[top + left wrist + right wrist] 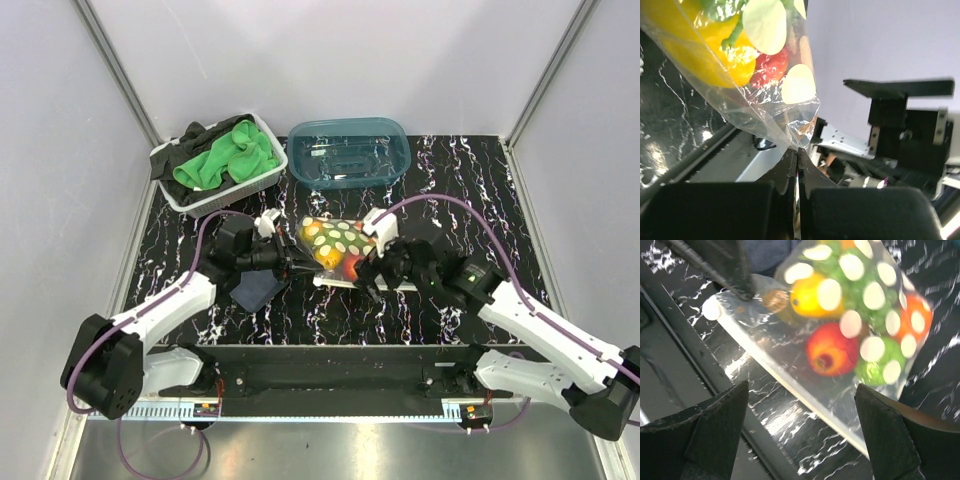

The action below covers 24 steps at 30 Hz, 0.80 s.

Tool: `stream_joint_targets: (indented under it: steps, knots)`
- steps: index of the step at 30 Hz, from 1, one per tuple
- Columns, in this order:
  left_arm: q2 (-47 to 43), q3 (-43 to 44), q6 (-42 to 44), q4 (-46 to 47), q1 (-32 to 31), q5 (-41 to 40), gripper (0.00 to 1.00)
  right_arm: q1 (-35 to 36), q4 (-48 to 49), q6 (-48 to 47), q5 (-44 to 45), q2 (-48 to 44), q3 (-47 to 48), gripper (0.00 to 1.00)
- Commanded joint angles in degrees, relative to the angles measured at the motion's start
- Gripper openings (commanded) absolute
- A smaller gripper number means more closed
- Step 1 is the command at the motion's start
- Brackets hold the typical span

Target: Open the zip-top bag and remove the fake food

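The zip-top bag (337,243) is clear with white dots and lies mid-table between both grippers. Inside it is fake food: a yellow piece (807,297), a red-orange fruit (830,349), green grapes, a lime and an orange piece. My left gripper (296,262) is shut on the bag's left corner; in the left wrist view (798,150) its jaws pinch the plastic film (765,115) and the bag hangs lifted. My right gripper (374,276) is open, and in the right wrist view (801,387) its fingers straddle the zip strip (790,385) high above the table.
A white basket (180,195) with a green cloth (228,160) and dark cloths stands at the back left. A teal translucent tub (348,152) stands at the back centre. A dark blue cloth (256,290) lies under the left arm. Walls enclose the table.
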Motion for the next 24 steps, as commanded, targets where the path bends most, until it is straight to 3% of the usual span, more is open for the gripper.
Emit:
stream_joint_targets:
  steps: [1, 8, 11, 15, 16, 21, 22, 24]
  knots:
    - [-2.9, 4.17, -8.37, -0.13, -0.9, -3.88, 0.0, 4.0, 8.53, -10.12, 4.17, -0.02, -2.35, 0.93]
    - [-2.65, 7.51, -13.64, -0.48, -3.19, -7.84, 0.0, 9.89, 13.8, -13.47, 8.63, 0.41, -4.55, 0.85]
    - [-1.68, 9.44, -14.96, -0.57, -3.89, -8.02, 0.0, 10.86, 16.0, -14.61, 10.85, 1.56, -4.82, 0.74]
    - [-1.24, 11.03, -15.76, -0.83, -5.03, -9.51, 0.0, 10.95, 19.0, -15.58, 13.75, 2.53, -5.0, 0.57]
    - [-1.15, 11.55, -15.84, -1.35, -5.12, -9.78, 0.0, 10.87, 19.26, -15.75, 15.06, 2.62, -4.82, 0.48]
    - [-1.67, 11.56, -17.51, -1.89, -6.35, -12.41, 0.0, 10.95, 20.85, -15.58, 16.04, 2.18, -4.73, 0.3]
    - [-1.5, 11.82, -17.34, -1.89, -6.35, -12.59, 0.0, 10.95, 20.93, -15.15, 16.74, 1.83, -4.56, 0.15]
    - [-1.15, 12.43, -16.29, -2.15, -6.44, -12.15, 0.0, 10.95, 20.41, -14.53, 17.7, 1.21, -4.12, 0.02]
